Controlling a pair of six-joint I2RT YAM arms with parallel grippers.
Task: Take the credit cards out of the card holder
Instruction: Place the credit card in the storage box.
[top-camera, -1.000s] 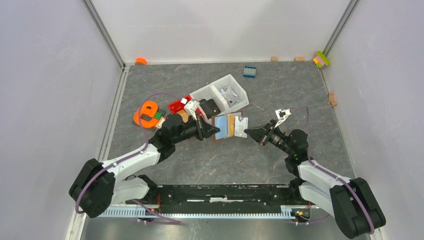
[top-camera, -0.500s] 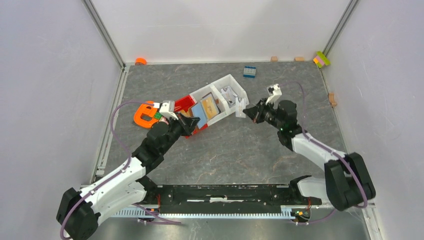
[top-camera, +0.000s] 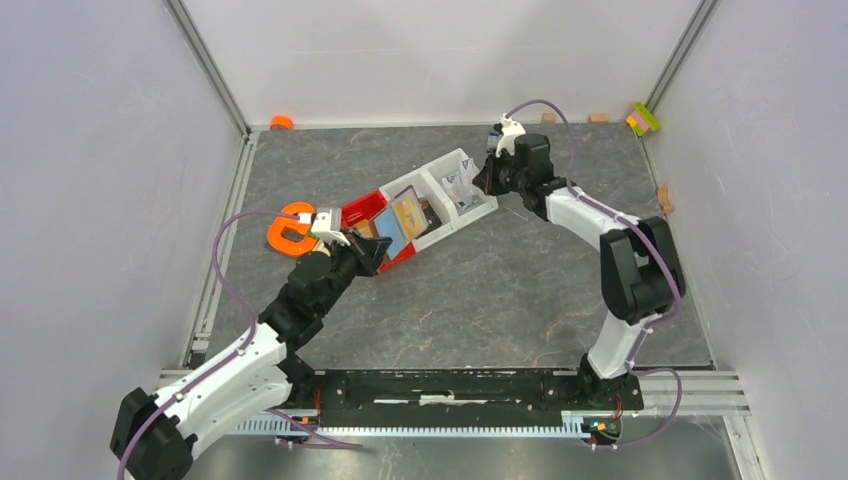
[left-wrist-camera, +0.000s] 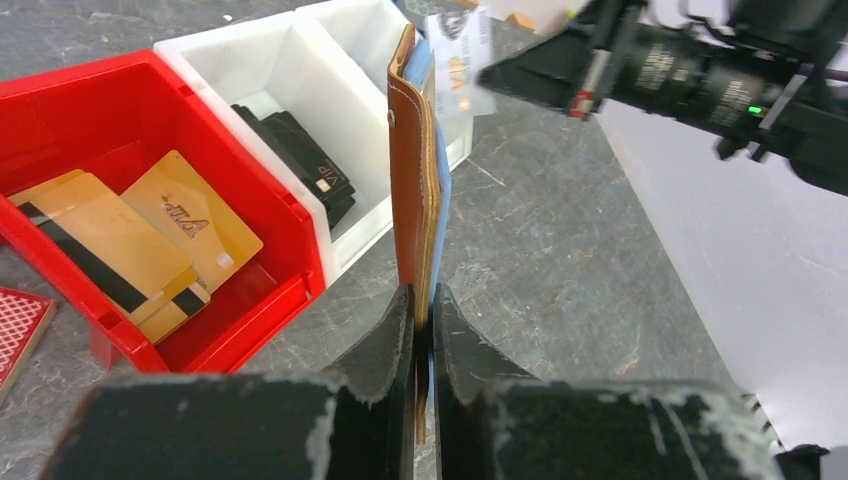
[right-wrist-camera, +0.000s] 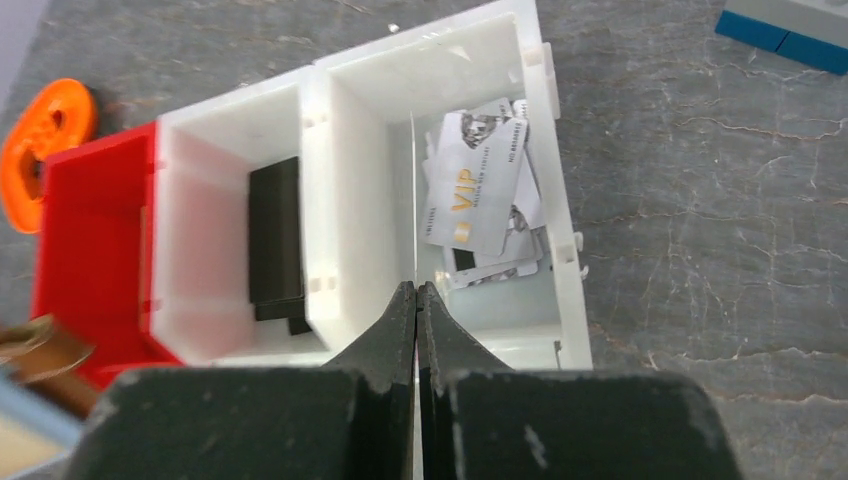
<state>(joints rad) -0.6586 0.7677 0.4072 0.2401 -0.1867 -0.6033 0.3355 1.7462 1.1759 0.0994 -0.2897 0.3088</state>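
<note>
Landmark: white two-compartment plastic bin (right-wrist-camera: 318, 180) on the grey stone-pattern worktop (top-camera: 500, 290).

Left gripper (left-wrist-camera: 420, 300): jaws clenched on the bottom edge of the flat brown leather-like card holder (left-wrist-camera: 410, 170). It stood on edge in the air over the bin's left rim, mouth pointing away from the wrist. Likely presented that way so the other arm could pull cards straight out. A blue layer (left-wrist-camera: 441, 200) showed along the holder's side, perhaps a card yet to come out; I could not tell.

Right gripper (right-wrist-camera: 415, 290): jaws pinched shut on a pale silvery credit card (left-wrist-camera: 455, 60), seen edge-on from its own wrist. It hung above the bin's right compartment, over a pile of similar silvery cards (right-wrist-camera: 480, 200); apparently a sort by colour, with release the next step.

Black cards (left-wrist-camera: 300, 160) lay in the bin's left compartment. Gold cards (left-wrist-camera: 190, 225) lay in the red bin (left-wrist-camera: 80, 110) touching the white bin's left side.
</note>
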